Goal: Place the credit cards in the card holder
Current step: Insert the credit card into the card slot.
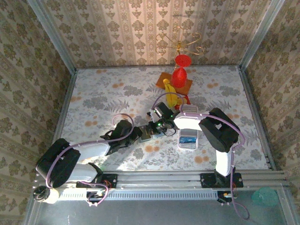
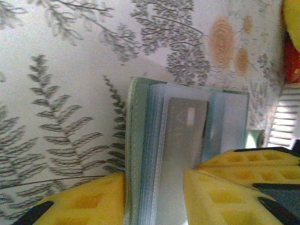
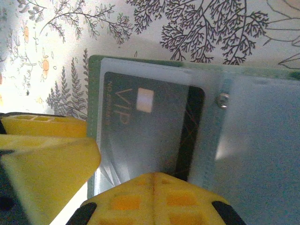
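Between the jaws of the left pincer (image 2: 154, 177) sits the green card holder (image 2: 139, 136), not yet clamped. Just ahead of the right pincer (image 3: 154, 180), pinched shut on its near edge, the dark card (image 3: 150, 131) lies partly sleeved. Push it straight and flat so the corners don't snag.

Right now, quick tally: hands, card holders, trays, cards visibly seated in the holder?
Hands: 2, left hand and right hand
Card holder: 1
White tray: 1
Cards seen in holder: 1, dark VIP card
Total: 5

Lab booth: wallpapered walls (image 1: 140, 33), aluminium frame (image 1: 164, 176)
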Action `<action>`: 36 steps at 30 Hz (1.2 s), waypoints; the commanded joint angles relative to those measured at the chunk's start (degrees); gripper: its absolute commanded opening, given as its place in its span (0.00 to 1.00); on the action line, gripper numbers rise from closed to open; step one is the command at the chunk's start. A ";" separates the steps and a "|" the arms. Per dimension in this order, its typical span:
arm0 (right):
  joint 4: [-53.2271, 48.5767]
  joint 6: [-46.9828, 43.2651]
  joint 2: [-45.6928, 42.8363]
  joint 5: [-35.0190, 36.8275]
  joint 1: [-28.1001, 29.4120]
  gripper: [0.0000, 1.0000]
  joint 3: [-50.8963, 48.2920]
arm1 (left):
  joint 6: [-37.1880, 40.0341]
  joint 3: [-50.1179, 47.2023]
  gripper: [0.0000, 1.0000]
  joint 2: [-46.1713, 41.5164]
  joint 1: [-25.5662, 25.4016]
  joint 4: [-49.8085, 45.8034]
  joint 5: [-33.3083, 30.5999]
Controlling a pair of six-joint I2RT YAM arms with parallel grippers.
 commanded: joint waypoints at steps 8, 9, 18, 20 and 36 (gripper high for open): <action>3.71 2.86 -1.36 -2.41 -1.07 0.04 -2.30 | 0.99 1.14 0.36 -1.67 -0.98 3.39 0.14; 4.47 3.44 -1.49 -2.68 -1.26 0.03 -2.72 | 1.20 1.60 0.35 -1.18 -1.24 2.51 0.01; 10.28 6.62 -3.25 -5.03 -2.17 0.03 -4.87 | 1.34 3.32 0.18 2.08 -2.29 2.16 -0.24; 10.61 6.80 -3.37 -5.34 -2.12 0.03 -4.87 | 1.43 3.22 0.12 1.70 -2.32 1.75 -0.41; -15.79 -6.96 -10.99 13.22 -3.17 0.30 1.67 | 8.18 8.16 0.00 -10.49 0.01 -32.58 -2.70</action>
